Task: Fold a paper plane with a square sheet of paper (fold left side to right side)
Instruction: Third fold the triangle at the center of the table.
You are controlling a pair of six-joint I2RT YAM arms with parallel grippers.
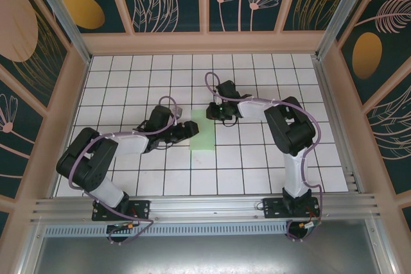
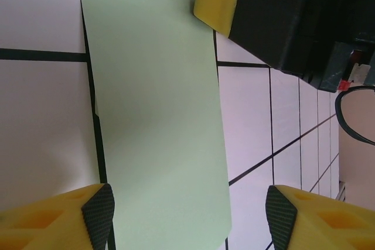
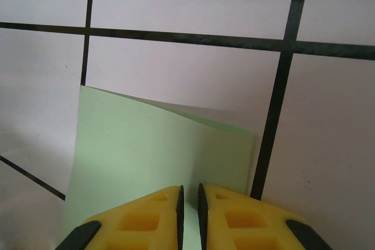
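As seen from above, the sheet of paper (image 1: 204, 133) lies on the tiled table (image 1: 257, 158) between the two arms. It forms a narrow pale green rectangle, and its long axis runs from the near side to the far side. Both ends are square, so neither is pointed.

The left gripper (image 1: 187, 129) sits at the sheet's left long edge. In the left wrist view its yellow fingers (image 2: 88, 212) stand wide apart, one on each side of the sheet's width, and the paper (image 2: 158, 115) runs straight up the picture between them. They grip nothing.

The right gripper (image 1: 218, 115) sits at the far right corner of the sheet. In the left wrist view one of its yellow fingertips (image 2: 218, 4) overlaps the paper's right edge there. In the right wrist view its fingers (image 3: 146, 221) are drawn almost together, with only a thin dark slit between them, above the paper (image 3: 146, 150). Whether they pinch the paper cannot be told. At that far end two layers show, and their edges are not quite matched.
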